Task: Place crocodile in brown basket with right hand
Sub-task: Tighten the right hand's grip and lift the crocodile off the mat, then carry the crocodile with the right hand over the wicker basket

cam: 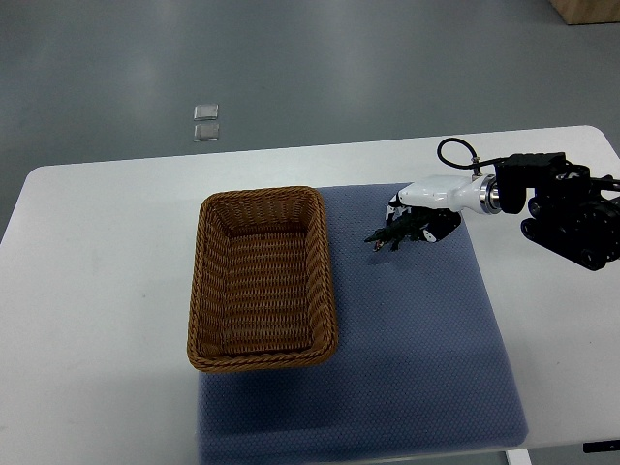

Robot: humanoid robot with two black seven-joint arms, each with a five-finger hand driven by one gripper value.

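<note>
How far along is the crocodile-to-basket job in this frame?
Done: the right hand grips the crocodile over the blue mat, right of the brown basket. In hand: the grasp; whether the toy is lifted is unclear. Left: carrying it across and releasing it in the basket, which holds nothing yet.

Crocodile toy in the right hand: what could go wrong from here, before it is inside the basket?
1. The right hand seems to grip only one end of the crocodile. The rest sticks out toward the basket, so it could slip and fall on the blue mat.
2. The basket has a raised rim. If the hand travels low, the crocodile may hit the wall facing it and push the basket.
</note>
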